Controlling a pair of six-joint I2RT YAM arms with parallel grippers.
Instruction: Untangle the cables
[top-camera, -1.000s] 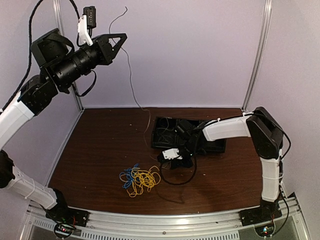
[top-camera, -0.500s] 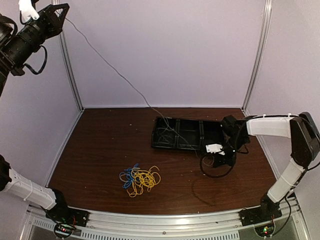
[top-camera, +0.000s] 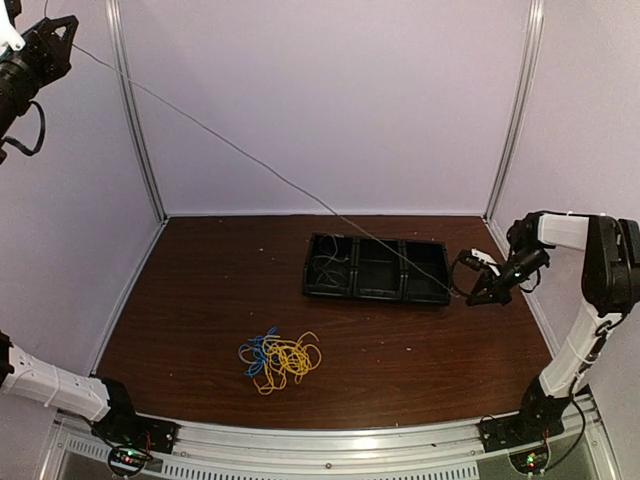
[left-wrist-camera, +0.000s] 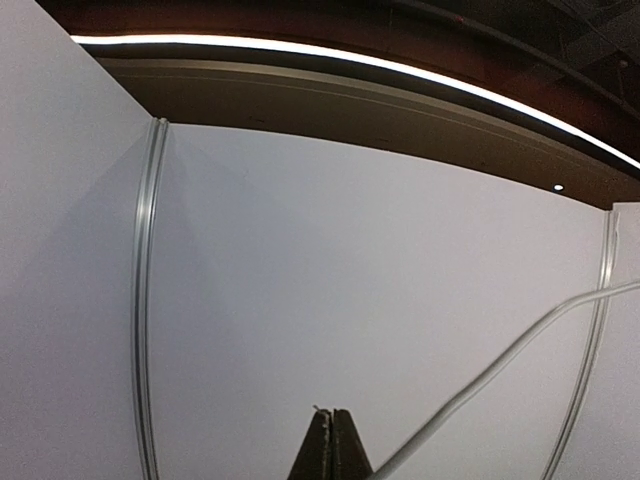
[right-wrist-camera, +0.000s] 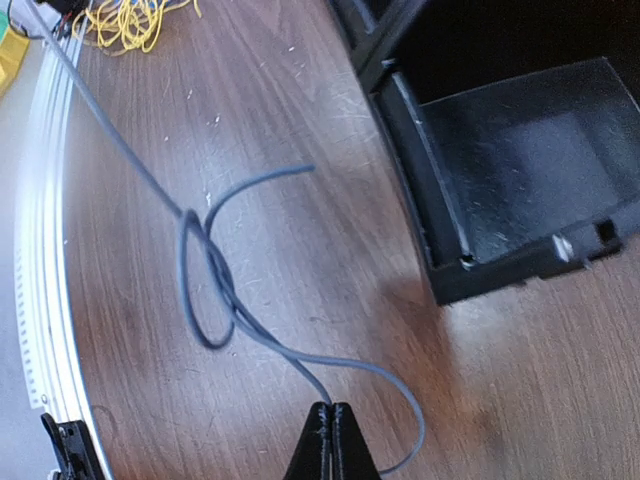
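Observation:
A pale grey cable (top-camera: 250, 155) runs taut in a long diagonal across the top view, between my two grippers. My left gripper (top-camera: 72, 30) is high at the top left and shut on one end; in its wrist view the cable (left-wrist-camera: 500, 370) trails off to the right of the shut jaws (left-wrist-camera: 333, 412). Low at the right of the black tray (top-camera: 375, 268), my right gripper (top-camera: 476, 296) is shut on the other end. Just ahead of its jaws (right-wrist-camera: 332, 408) the cable (right-wrist-camera: 200, 290) forms a loose knot-like loop. A yellow and blue cable bundle (top-camera: 280, 357) lies at the front centre.
The black compartment tray's corner (right-wrist-camera: 500, 130) lies close ahead and to the right of my right gripper. The yellow bundle (right-wrist-camera: 125, 20) shows far off in that view. A metal rail (top-camera: 330, 435) edges the table front, and walls close in the back and sides.
My left gripper has swung further up and to the left. My right gripper has moved right, past the tray's end. The grey cable between them has pulled straight.

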